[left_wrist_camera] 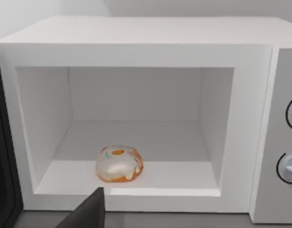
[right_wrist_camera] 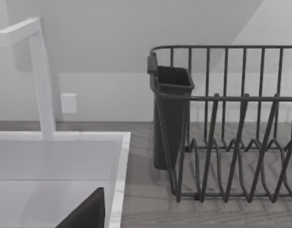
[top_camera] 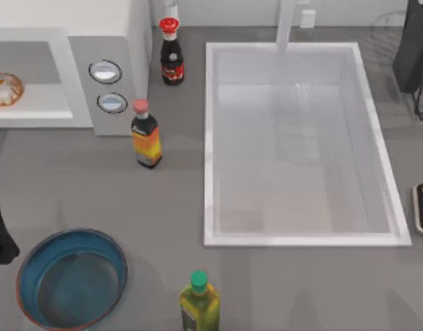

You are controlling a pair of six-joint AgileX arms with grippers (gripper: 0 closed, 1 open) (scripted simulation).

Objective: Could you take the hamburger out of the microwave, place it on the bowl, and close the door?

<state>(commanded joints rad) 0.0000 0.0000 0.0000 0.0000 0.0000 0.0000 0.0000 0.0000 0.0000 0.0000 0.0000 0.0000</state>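
The microwave [top_camera: 67,41] stands at the table's back left, its two round knobs [top_camera: 105,71] on its front face. Its door [left_wrist_camera: 2,156] is swung open, seen as a dark panel beside the cavity. The hamburger [left_wrist_camera: 119,164], a small cream lump with orange edges, lies on the cavity floor near the front; it also shows as the hamburger [top_camera: 5,89] from above. The teal bowl [top_camera: 32,262] sits at the front left with nothing in it. My left gripper [left_wrist_camera: 86,213] hovers in front of the cavity, short of the hamburger. My right gripper [right_wrist_camera: 84,213] is parked by the sink.
A large white sink [top_camera: 377,138] with a faucet [right_wrist_camera: 41,76] fills the middle and right. Two dark bottles [top_camera: 171,55] [top_camera: 146,134] stand beside the microwave, and a green-capped bottle [top_camera: 199,303] is right of the bowl. A wire dish rack [right_wrist_camera: 231,128] stands at the back right.
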